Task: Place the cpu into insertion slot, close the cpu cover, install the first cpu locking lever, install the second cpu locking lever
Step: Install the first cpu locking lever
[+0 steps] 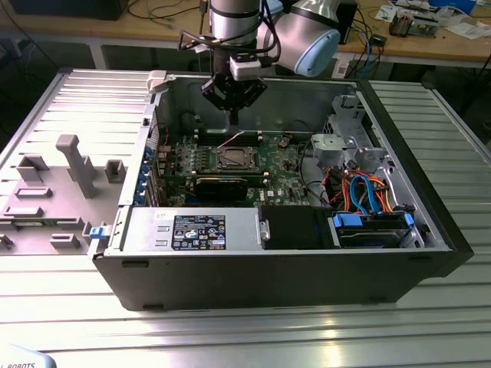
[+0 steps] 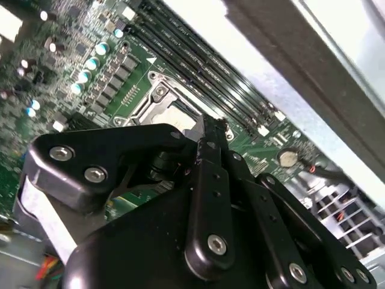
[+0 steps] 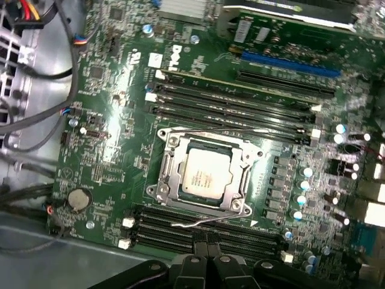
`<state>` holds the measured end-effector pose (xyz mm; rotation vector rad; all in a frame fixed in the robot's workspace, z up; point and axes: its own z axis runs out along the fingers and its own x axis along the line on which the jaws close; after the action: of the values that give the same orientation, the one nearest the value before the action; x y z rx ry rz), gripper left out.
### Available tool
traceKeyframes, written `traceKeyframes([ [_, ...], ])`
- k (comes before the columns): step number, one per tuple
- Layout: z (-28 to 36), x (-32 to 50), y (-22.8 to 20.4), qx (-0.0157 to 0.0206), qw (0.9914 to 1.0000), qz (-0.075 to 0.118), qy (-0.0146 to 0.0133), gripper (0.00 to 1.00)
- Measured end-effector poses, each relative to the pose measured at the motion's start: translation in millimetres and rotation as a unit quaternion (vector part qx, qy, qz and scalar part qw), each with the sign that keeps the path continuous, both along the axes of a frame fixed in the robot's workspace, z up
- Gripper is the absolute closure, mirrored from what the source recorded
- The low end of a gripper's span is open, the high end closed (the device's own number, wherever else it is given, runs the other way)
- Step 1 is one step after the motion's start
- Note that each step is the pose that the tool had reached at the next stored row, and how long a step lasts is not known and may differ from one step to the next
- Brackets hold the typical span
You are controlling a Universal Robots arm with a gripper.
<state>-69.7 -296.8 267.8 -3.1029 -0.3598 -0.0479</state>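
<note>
The cpu (image 3: pixel 206 173), a pale silver square, lies in the insertion slot (image 3: pixel 170 141) on the green board. The cpu cover (image 3: pixel 172 170), a silvery frame, is down around it. One thin wire lever (image 3: pixel 216 130) runs along one side of the socket. A second lever (image 3: pixel 204 220) runs along the opposite side, nearest my fingers, with its end standing loose. My gripper (image 3: pixel 207 238) is shut with nothing in it. In the exterior view the gripper (image 1: pixel 232 117) hangs above the board, just behind the cpu (image 1: pixel 234 159). The second wrist view has the cpu (image 2: pixel 180 120) past one black finger (image 2: pixel 210 150).
Long black memory slots (image 3: pixel 234 99) flank the socket on both sides. A card (image 1: pixel 221 184) stands in front of it, and the case wall (image 1: pixel 253 100) rises behind. Cables and a drive cage (image 1: pixel 349 149) fill the exterior view's right. A grey fixture (image 1: pixel 73 165) sits outside the case at that view's left.
</note>
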Motion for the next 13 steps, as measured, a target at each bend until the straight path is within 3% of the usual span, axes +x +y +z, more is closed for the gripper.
traceKeyframes([
  [4,-0.2,0.0,0.0,-0.0004,0.99917,0.041,0.0,0.89],
  [6,-0.3,0.0,0.0,-0.0007,0.99714,0.076,0.0001,0.89],
  [9,-0.4,0.0,0.0,-0.001,0.99445,0.105,0.0001,0.89],
  [11,-0.6,0.0,0.0,-0.0013,0.99205,0.126,0.0001,0.89],
  [13,-0.7,0.0,0.0,-0.0016,0.98899,0.148,0.0001,0.89],
])
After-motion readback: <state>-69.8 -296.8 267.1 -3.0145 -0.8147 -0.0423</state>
